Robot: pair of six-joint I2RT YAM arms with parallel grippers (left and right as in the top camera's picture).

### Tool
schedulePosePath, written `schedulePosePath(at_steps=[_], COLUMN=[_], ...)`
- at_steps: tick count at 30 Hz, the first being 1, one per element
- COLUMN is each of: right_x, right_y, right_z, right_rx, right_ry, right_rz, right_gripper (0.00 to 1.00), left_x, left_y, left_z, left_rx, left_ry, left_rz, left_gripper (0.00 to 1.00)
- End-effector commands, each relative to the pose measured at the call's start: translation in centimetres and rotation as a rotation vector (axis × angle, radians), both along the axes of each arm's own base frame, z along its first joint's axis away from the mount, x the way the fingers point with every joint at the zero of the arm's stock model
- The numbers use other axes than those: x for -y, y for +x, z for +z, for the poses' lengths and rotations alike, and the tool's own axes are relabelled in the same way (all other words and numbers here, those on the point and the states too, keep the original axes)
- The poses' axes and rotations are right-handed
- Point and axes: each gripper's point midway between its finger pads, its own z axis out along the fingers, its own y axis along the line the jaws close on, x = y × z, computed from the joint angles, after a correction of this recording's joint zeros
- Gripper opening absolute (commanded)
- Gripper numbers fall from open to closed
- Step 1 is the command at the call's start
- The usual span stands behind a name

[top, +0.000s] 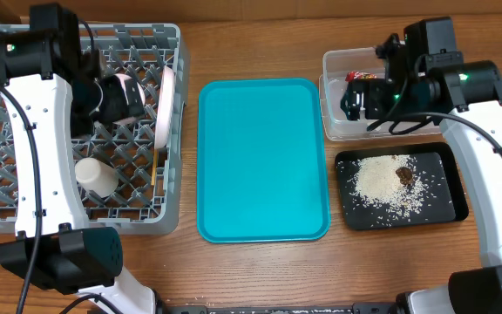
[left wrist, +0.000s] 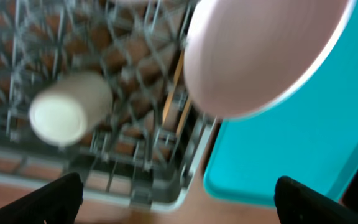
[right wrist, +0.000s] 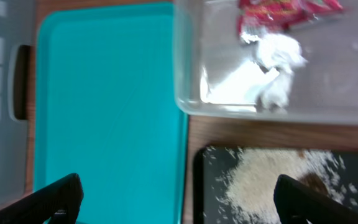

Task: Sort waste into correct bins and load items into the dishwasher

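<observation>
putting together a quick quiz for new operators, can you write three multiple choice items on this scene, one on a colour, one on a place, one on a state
1. The big tray in the middle is: A teal, B black, C grey.
2. The red wrapper lies: A on that tray, B in the clear tub, C outside every container.
3. The right gripper has its jaws: A open and empty, B shut on the wrapper, C shut and empty.

Answers:
1 A, its whole surface is teal.
2 B, it shows inside the tub's see-through walls.
3 A, in the right wrist view the jaws stand wide apart with nothing between them.
</observation>
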Motion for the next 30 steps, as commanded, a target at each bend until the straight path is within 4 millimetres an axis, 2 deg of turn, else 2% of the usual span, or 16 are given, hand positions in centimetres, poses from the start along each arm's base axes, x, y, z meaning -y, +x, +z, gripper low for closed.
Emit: schedulePosePath(at_steps=[1,4,10,14,19,25,30], right_x=[1.5,1.8,2.4,3.0,4.3,4.5,4.5], right_y=[-0.4,-1.3,-3.5,-6.2,-10.1,-12.0,-11.9], right_z=[0.1,-0.1,0.6,1.5,2.7,4.9,4.8], right_rx=[-0.024,-0.030,0.131,0.299,0.441,0.537,0.534], right_ry=[-0.030,-0.037,-0.024,-0.015,-0.034,-0.016,-0.017], right_rz=[-0.059,-0.065,-0.101,-0.115,-0.149,-0.152,-0.152], right_gripper=[1.00,1.00,1.00,1.00,1.00,1.00,1.00], left_x=[0.5,0.9,1.9,2.3,2.8,3.3,3.6], left_y=[-1.2,-2.5,-5.8,-8.5,-12.1,-15.2,-17.2], left_z=[-0.1,0.4,2.0,2.0,0.9,-0.2,-1.7], left_rx=[-0.017,0.010,0.257,0.439,0.616,0.663,0.575], left_ry=[-0.003,-0.005,0.028,0.076,0.116,0.127,0.107], left_rz=[-0.056,-0.072,-0.129,-0.155,-0.148,-0.148,-0.149], left_gripper=[1.00,1.00,1.00,1.00,1.00,1.00,1.00])
